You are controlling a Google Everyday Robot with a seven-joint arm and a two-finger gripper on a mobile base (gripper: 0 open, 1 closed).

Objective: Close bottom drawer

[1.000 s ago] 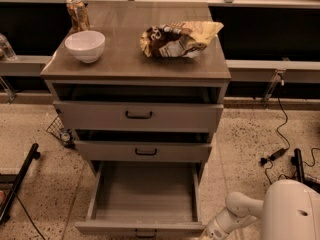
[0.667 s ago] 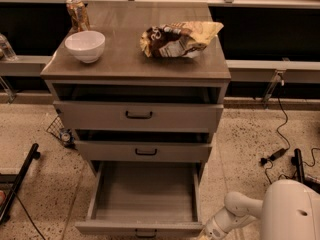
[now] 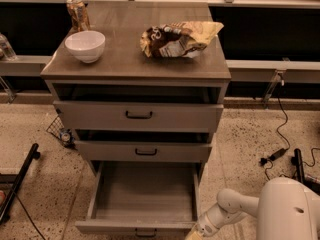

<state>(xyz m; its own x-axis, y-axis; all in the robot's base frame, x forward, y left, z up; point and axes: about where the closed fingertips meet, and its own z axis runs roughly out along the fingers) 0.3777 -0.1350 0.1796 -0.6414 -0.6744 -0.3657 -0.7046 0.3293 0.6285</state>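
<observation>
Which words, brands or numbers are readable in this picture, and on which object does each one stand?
No text can be read.
snack bag: printed, but too blurred to read.
can: label too blurred to read.
bottom drawer, open, and the gripper by its front right corner: no writing visible.

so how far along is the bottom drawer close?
Done: nothing yet. The bottom drawer stands pulled far out, its empty inside showing. In hand: the gripper sits low by the drawer front's right corner, at the picture's bottom edge; contact cannot be told. Left: the whole push, until its front lines up under the middle drawer.
</observation>
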